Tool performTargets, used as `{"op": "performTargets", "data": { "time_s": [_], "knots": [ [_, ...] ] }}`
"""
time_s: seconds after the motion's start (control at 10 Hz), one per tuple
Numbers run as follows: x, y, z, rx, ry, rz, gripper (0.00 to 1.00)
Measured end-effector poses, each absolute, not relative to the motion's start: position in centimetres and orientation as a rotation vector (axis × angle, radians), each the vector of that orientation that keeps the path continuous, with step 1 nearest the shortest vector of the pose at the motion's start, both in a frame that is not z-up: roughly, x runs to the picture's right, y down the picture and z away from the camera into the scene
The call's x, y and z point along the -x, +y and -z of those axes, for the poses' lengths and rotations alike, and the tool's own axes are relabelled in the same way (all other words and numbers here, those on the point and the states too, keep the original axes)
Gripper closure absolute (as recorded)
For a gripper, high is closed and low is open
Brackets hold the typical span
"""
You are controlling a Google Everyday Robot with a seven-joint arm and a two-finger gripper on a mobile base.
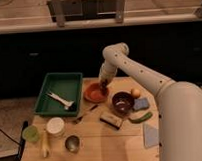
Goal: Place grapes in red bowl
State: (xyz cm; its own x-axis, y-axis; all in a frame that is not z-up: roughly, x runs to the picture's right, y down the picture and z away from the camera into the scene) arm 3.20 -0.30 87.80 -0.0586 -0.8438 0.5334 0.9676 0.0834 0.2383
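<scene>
The red bowl (94, 94) is shallow and orange-red and sits at mid table, right of the green tray. My gripper (102, 85) hangs at the end of the white arm, just over the bowl's right rim. A small dark shape shows at the gripper tip, and I cannot tell whether it is the grapes. No bunch of grapes shows anywhere else on the table.
A green tray (69, 84) holds a white utensil (60, 99). A dark maroon bowl (122, 102), an orange fruit (136, 93), a blue sponge (142, 103) and a green vegetable (140, 117) lie to the right. A dark bar (111, 120), cups (55, 126) and a banana (44, 147) lie in front.
</scene>
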Motion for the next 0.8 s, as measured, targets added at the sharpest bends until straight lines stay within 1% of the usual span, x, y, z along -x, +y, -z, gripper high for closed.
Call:
{"op": "performTargets", "data": {
  "time_s": [0.2,0.3,0.4,0.5,0.6,0.8],
  "knots": [
    [-2.8,-0.4,-87.8,0.246,-0.647,1.511,1.00],
    [-2.5,-0.4,-87.9,0.251,-0.651,1.514,0.95],
    [-2.3,-0.4,-88.0,0.253,-0.656,1.514,0.88],
    [-2.1,-0.3,-88.1,0.256,-0.664,1.516,0.77],
    [-1.9,-0.2,-88.2,0.260,-0.670,1.518,0.63],
    [-1.9,-0.2,-88.2,0.264,-0.675,1.519,0.46]
  ]
}}
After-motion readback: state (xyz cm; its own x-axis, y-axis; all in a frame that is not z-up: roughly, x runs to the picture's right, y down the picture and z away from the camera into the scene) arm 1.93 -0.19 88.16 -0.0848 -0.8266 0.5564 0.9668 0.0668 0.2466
